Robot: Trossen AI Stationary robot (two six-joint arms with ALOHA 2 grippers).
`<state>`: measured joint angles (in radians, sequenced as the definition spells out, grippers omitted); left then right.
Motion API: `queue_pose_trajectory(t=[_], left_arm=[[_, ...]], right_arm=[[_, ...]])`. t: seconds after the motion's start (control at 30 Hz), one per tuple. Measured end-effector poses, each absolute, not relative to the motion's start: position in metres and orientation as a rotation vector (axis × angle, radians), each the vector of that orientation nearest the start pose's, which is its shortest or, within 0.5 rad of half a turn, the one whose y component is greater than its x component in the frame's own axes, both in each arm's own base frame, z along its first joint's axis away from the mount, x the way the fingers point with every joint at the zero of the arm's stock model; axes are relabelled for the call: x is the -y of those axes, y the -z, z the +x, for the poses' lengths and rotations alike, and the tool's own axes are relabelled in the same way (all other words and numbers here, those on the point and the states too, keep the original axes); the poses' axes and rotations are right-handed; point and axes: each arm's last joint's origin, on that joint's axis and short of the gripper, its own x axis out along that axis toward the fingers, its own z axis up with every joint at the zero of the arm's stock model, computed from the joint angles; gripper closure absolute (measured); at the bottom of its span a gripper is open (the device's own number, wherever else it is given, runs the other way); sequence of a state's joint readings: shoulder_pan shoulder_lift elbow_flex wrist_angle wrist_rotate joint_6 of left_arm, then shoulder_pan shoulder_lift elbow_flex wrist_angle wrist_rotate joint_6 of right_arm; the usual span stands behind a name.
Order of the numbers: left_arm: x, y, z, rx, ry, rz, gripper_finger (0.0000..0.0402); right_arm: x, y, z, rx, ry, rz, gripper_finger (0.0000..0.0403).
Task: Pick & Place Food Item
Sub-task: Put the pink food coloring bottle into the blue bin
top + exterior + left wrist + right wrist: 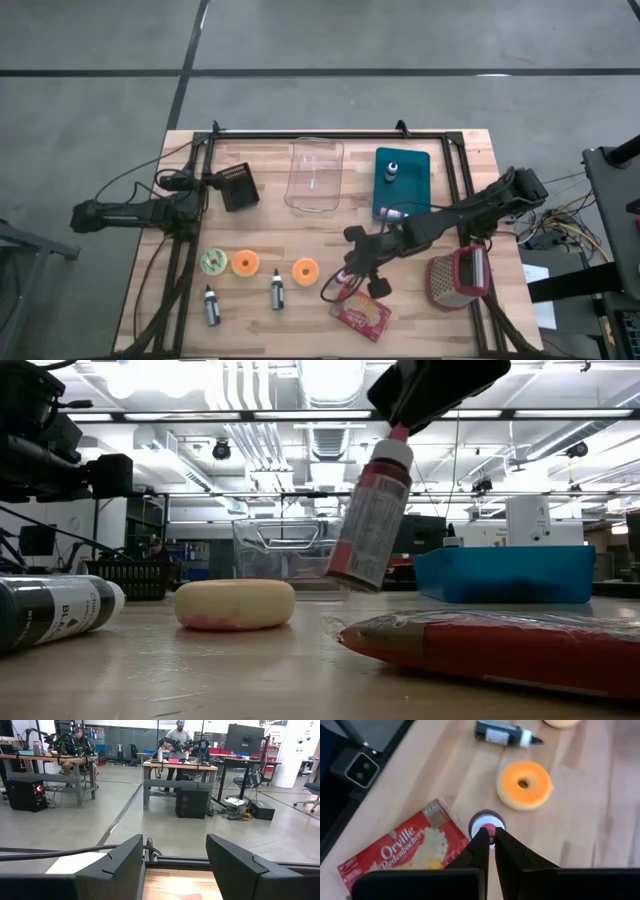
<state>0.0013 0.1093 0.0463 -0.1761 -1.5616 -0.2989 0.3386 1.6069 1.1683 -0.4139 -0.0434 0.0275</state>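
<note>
Red food-colouring bottle (368, 520), white label, hangs tilted by red cap above table, near popcorn packet (500, 645).

A workshop hall with a polished grey concrete floor (75, 827), steel workbenches (180, 770) where two people sit or stand, and ceiling strip lights (330, 380) above exposed ducts.

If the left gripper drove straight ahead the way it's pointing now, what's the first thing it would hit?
Probably nothing on the table: the left gripper points past the black frame rail at the table's edge toward open floor. It might clip that rail, though depth is unclear.
</note>
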Motion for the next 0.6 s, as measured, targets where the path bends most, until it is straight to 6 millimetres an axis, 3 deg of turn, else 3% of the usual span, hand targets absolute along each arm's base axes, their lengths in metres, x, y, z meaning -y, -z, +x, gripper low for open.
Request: queue_pose_trajectory(t=[0.6], left_arm=[[-0.029, -0.160, 0.072, 0.042, -1.562, -0.046, 0.0179]], right_arm=[[-0.099, -0.269, 0.304, -1.074, -0.088, 0.108, 0.0390]])
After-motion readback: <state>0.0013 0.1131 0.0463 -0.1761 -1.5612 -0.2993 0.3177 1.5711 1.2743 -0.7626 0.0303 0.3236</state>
